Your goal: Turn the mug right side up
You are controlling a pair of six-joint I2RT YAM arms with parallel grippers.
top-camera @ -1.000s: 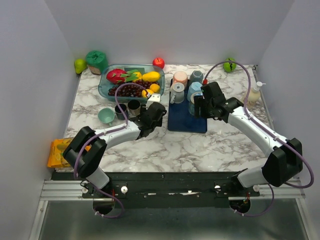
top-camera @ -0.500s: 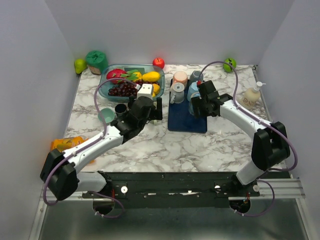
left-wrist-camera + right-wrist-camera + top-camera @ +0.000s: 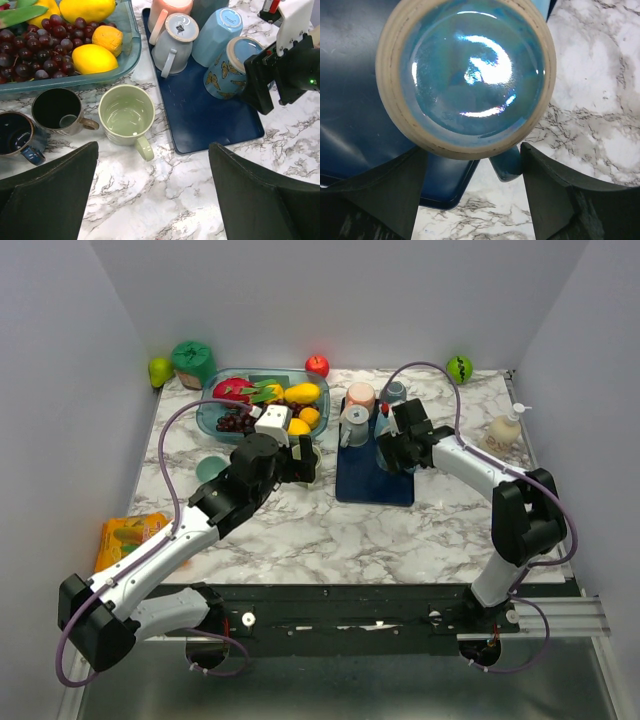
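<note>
Three upright mugs: green mug (image 3: 127, 114), dark mug (image 3: 56, 109) and navy mug (image 3: 14, 134) stand rim-up, lower left of the left wrist view, off the mat (image 3: 210, 120).
Butterfly mug (image 3: 465, 75): base-up at the mat's right edge, filling the top of the right wrist view, its handle pointing down-frame.
Others on mat: pink mug (image 3: 170, 7), grey mug (image 3: 175, 42) and pale mug (image 3: 217, 35) all appear base-up.
Right claw (image 3: 472, 167): spread wide astride the handle, not clamped.
Left claw (image 3: 152, 170): released, empty, above the green mug.
Left to do: grip, lift, flip and set down. I judge this turn barely begun.
</note>
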